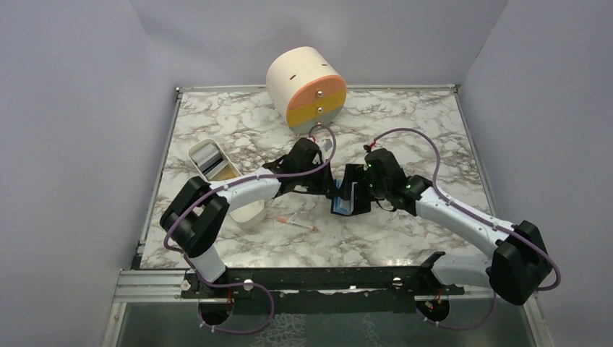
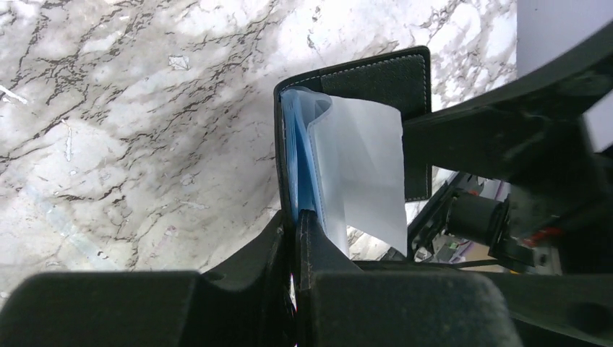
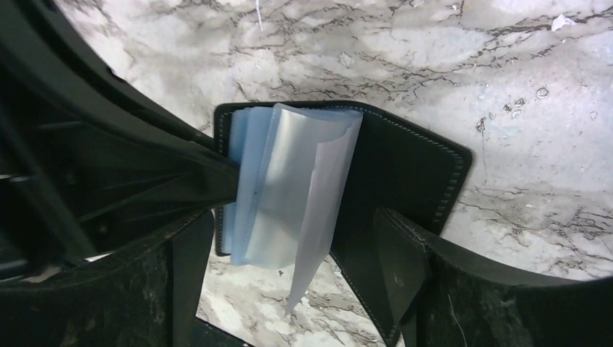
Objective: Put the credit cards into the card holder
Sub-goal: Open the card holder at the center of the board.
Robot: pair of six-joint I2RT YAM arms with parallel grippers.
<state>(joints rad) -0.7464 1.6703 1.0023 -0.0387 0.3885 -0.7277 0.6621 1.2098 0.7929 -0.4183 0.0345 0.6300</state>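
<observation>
- The card holder (image 3: 405,166) – just one, black – hangs open between the two grippers. Its covers spread in a wide V.
- Its long axis runs straight out from the left gripper (image 2: 296,225), along the line of the fingers. The open side faces the right gripper (image 1: 364,189).
- The left gripper is pressed together on the edge of one cover, pinching it.
- A fan of clear sleeves (image 3: 289,181) stands out from the spine, loose and curling. Something blue shows behind them against the pinched cover; I cannot tell whether it is a card or the lining.
- The right gripper is spread wide. One finger (image 3: 401,267) lies over the lower edge of the free cover, and the other is on the far side of the sleeves.
- Whether the holder's lower edge touches the desk (image 1: 405,238) I cannot tell.
- Well out to the left gripper's left, a white tray (image 1: 195,153) lies partly under that arm. One orange-yellow card (image 1: 228,172) leans in it beside some dark-and-pale ones too small to count.
- One thin stick (image 1: 296,225) lies on the desk, near that gripper on the arm-base side.
- One round box (image 1: 303,76) with pink, yellow and grey drawer fronts sits well beyond both grippers.
</observation>
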